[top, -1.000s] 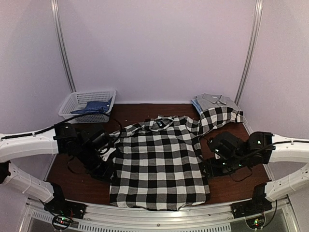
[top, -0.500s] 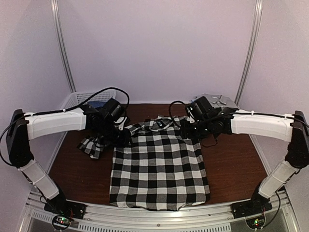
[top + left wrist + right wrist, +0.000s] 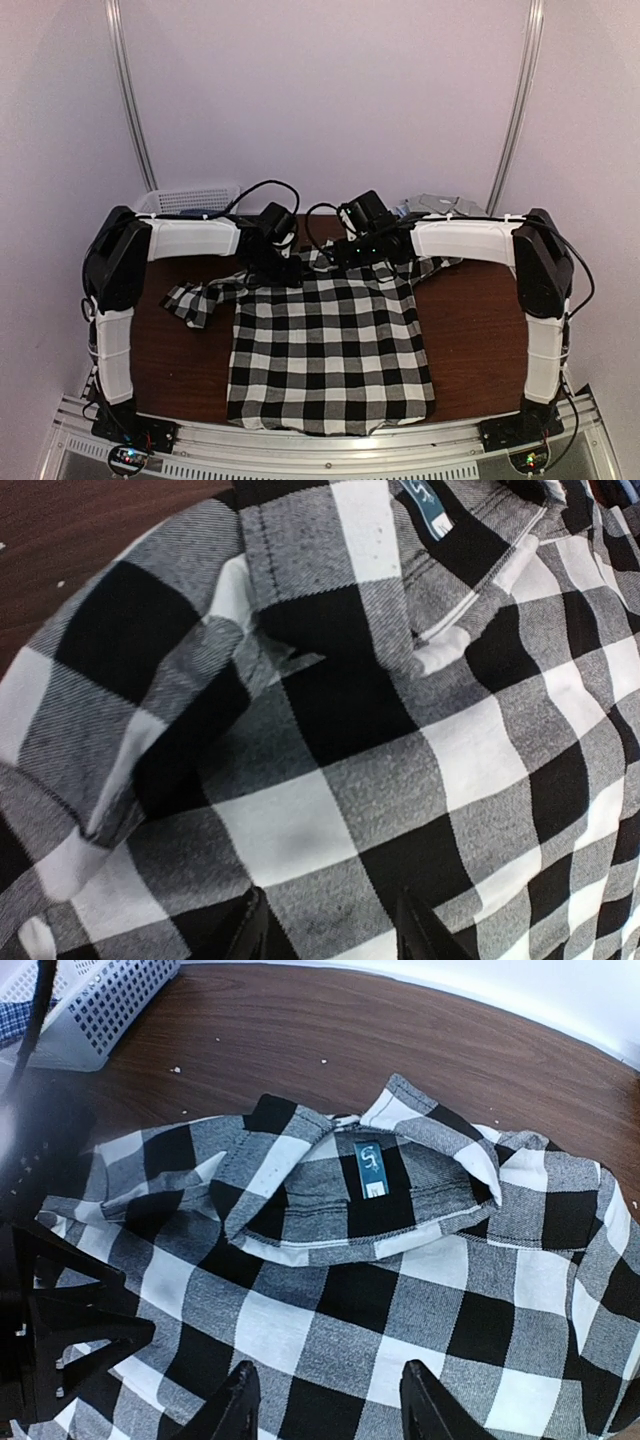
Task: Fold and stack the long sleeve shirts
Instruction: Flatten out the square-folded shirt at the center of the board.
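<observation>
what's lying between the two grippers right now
The collar of the checked shirt, with its small blue label, lies between the left gripper and the right gripper. The right wrist view shows it best; the top view agrees.

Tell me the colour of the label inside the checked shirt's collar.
The label is teal-blue with light lettering; the right wrist view shows it best.

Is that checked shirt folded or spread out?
Spread out: the shirt lies flat on the table, body unfolded, one sleeve stretched out to the side.
</observation>
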{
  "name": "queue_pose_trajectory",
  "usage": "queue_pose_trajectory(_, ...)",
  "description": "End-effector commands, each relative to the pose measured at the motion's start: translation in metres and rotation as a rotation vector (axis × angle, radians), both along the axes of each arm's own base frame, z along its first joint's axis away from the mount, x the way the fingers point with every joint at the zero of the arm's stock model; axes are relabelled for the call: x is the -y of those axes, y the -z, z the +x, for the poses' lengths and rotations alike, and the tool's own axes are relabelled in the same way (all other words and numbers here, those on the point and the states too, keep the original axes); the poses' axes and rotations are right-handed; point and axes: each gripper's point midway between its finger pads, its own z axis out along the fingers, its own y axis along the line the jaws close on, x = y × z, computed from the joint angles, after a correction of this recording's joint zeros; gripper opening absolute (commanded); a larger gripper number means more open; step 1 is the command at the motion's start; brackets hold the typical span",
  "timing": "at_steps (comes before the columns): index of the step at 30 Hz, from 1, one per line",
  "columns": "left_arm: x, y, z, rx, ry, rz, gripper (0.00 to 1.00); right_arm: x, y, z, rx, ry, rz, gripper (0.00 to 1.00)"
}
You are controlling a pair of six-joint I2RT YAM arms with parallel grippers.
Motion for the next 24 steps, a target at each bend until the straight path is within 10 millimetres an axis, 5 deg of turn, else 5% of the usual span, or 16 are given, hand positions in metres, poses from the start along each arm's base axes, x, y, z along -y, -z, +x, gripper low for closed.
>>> queue_pose_trajectory(1,0.030,0.001,0.018,0.017,0.046,-0.084,0.45,0.006,0.008,0.015,-0.011,0.003,-0.001,0.49)
queue_pose_trajectory(13,0.065,0.020,0.077,0.040,0.012,-0.117,0.47,0.029,0.050,-0.033,-0.143,0.011,0.039,0.45)
queue_pose_trajectory(24,0.023,0.002,0.181,0.235,-0.154,-0.156,0.43,0.055,0.078,-0.079,-0.220,0.016,0.016,0.44)
